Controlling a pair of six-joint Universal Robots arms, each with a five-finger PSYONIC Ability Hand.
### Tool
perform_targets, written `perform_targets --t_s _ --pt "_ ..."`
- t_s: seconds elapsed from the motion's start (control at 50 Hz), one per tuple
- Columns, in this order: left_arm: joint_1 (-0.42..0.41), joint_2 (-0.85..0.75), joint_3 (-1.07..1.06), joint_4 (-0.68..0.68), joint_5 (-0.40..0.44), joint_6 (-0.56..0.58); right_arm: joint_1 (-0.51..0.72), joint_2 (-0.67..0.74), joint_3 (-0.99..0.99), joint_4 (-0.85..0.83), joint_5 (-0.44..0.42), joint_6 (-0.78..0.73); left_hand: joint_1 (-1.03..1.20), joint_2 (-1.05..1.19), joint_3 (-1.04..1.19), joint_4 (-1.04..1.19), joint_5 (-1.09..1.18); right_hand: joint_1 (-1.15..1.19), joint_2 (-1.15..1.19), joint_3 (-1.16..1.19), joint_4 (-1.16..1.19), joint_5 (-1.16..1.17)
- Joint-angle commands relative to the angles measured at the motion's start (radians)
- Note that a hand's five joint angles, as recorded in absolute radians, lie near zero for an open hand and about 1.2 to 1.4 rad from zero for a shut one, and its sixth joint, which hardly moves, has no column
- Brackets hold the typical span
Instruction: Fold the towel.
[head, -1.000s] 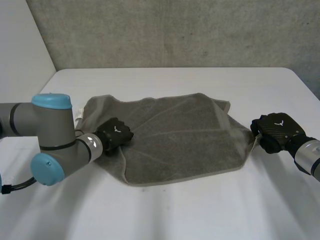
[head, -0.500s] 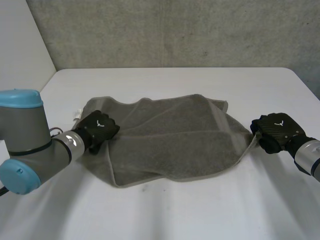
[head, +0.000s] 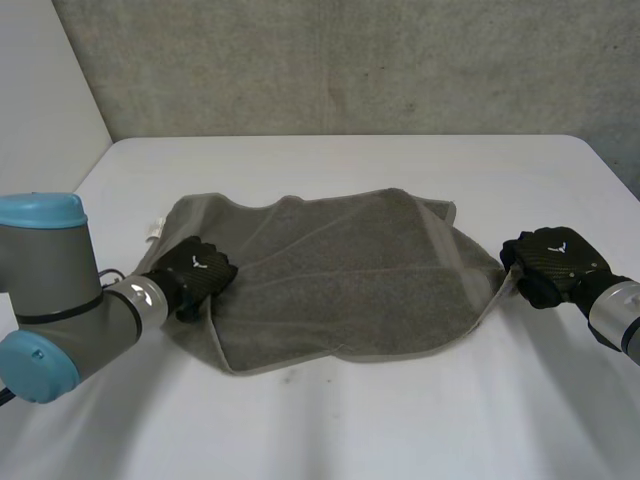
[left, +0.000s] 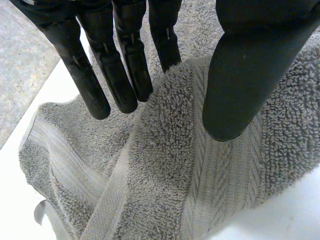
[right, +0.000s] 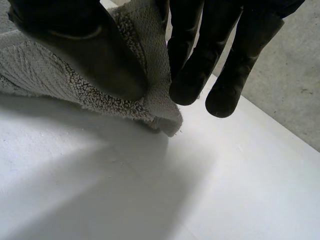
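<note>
Towel (head: 350, 280), grey, rumpled across middle of white table (head: 360, 430), likely soft, limp and light, best gripped at corners; left hand (head: 197, 273) partly open over it toward table's left side, right hand (head: 552, 262) pinching its corner toward table's right.

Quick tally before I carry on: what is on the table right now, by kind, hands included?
Towels: 1, the grey towel
Robot hands: 2, left hand partly open over the towel and right hand pinching a towel end
Total: 3
</note>
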Motion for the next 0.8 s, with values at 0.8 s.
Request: perform_targets --t_s 0.8 --pt "0.285 0.712 -0.238 0.032 -0.009 -0.374 -0.041 -0.454 -0.103 0.342 0.080 0.068 0.560 0.559 0.559 0.558 0.562 0.055 0.073 0.058 0.053 0.054"
